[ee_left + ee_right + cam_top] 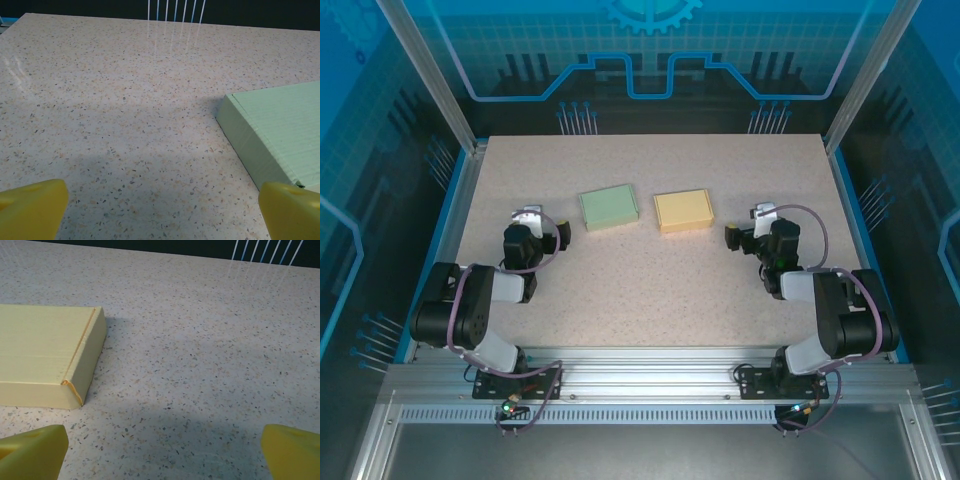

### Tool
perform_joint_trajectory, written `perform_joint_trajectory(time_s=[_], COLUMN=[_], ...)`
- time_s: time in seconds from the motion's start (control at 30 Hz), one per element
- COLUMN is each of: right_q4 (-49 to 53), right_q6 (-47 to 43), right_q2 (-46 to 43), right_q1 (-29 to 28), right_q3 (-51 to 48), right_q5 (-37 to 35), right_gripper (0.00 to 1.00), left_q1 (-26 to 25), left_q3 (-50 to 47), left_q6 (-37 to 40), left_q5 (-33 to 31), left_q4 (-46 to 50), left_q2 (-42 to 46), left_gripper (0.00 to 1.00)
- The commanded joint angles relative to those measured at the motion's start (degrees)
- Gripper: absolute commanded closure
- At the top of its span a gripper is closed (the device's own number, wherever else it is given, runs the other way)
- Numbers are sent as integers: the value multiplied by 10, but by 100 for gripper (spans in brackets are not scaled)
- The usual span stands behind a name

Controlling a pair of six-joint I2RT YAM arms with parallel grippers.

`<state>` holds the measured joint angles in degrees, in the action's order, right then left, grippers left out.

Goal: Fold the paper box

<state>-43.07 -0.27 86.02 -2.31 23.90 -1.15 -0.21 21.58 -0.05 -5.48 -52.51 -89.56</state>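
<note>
two paper boxes lie flat on the table (650, 290), in its middle and a little toward the far side. green box (609, 208) on the left, yellow box (682, 210) on the right, side by side with a narrow gap, not touching. both look closed up, lids down, low and rectangular. the green one is turned slightly askew to the table edge; the yellow one too, the same way.

left wrist view: green box (280, 135) sits ahead and to the right, its near corner and long side wall showing, a seam line along the top near the corner. right wrist view: yellow box (45, 355) ahead and to the left, its right end wall and near corner showing, a fold edge running along the top.

left gripper (532, 222) rests low over the table just left of the green box, apart from it. its yellow fingertips (30, 207) stand wide apart, nothing between them but bare speckled table.

right gripper (763, 222) sits near the yellow box's right side, clear of it. its fingertips (292, 450) are likewise spread wide, nothing in between.

both arms are folded back toward their bases on the aluminium rail (650, 385) at the near edge.
</note>
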Motion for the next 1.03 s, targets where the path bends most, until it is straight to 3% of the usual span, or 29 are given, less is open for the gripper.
perform_joint_trajectory(time_s=[0.0,1.0], right_q4=[1,1], right_q6=[-3,-2], right_q2=[2,2], right_q1=[-7,-7], right_q3=[9,9], right_q5=[-12,-12], right_gripper=[0,0], left_q1=[2,-4], left_q3=[5,3], left_q6=[-1,10], left_q5=[14,22], left_q4=[3,-1], left_q2=[9,8], left_gripper=[1,1])
